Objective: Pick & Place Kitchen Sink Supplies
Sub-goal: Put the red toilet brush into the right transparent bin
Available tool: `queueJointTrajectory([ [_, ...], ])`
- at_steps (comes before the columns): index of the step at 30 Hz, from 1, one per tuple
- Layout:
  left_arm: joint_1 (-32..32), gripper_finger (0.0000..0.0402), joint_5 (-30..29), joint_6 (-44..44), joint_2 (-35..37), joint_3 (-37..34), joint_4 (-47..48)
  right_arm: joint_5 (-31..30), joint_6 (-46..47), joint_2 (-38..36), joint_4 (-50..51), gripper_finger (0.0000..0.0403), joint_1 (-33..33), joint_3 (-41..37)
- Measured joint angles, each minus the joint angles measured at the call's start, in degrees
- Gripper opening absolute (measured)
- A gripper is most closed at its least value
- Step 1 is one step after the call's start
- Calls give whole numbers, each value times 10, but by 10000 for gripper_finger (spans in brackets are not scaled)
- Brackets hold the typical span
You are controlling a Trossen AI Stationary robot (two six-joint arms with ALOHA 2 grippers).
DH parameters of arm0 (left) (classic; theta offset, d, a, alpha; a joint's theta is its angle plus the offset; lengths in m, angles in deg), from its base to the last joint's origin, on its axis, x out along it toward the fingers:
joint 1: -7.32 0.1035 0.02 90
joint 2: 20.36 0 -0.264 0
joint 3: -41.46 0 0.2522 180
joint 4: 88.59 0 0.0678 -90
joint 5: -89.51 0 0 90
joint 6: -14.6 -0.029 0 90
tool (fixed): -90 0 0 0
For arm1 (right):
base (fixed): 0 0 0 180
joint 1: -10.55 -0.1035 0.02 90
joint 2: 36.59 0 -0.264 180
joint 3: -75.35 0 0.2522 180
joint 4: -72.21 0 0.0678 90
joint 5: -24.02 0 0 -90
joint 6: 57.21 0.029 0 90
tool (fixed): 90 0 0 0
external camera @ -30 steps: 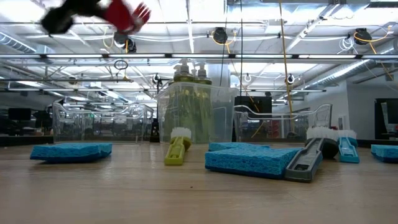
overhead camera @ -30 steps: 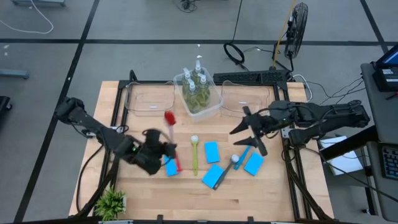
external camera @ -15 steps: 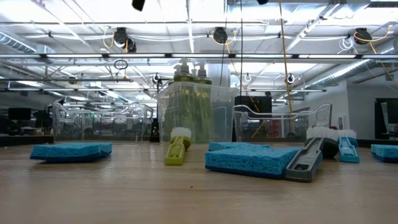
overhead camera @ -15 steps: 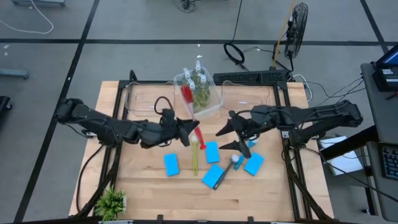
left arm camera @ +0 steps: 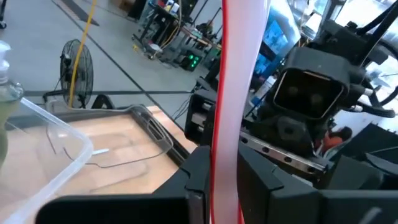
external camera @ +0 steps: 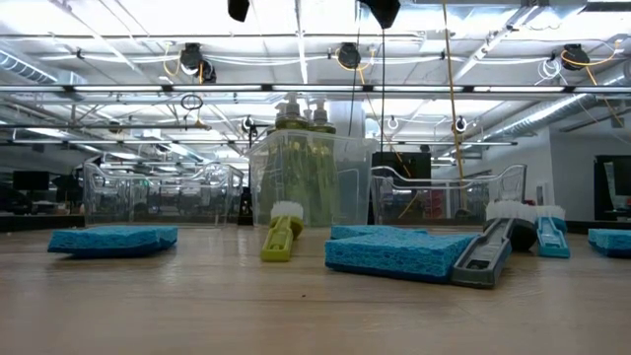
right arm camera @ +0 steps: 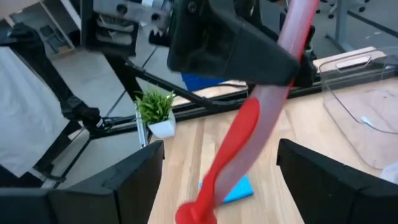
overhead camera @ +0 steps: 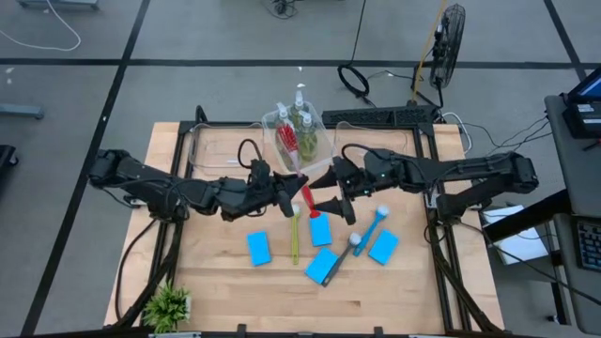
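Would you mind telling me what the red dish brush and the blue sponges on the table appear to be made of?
Red dish brush: smooth, slightly glossy handle, most likely moulded plastic; its head material cannot be judged. Blue sponges: matte, finely pitted surface with soft edges, probably cellulose or foam. Table: pale planks with visible grain, apparently wood.

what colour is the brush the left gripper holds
Red, with a pale band along the handle; clearest in the right wrist view.

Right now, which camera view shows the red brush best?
The right wrist view: the red brush hangs in plain sight. The left wrist view shows only its handle, the high view shows it small, the low view not at all.
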State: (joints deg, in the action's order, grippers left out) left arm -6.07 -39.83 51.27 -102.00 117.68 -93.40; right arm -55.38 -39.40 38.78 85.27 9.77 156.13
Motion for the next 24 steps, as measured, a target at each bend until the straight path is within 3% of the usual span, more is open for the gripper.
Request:
queueJointTrajectory([
  [14, 22, 49, -1, -23, -21, 0, -64, 2, 11, 15, -12, 278, 19, 0],
  [24, 32, 49, 3, -23, -24, 0, -60, 2, 13, 20, -8, 195, 28, 0],
])
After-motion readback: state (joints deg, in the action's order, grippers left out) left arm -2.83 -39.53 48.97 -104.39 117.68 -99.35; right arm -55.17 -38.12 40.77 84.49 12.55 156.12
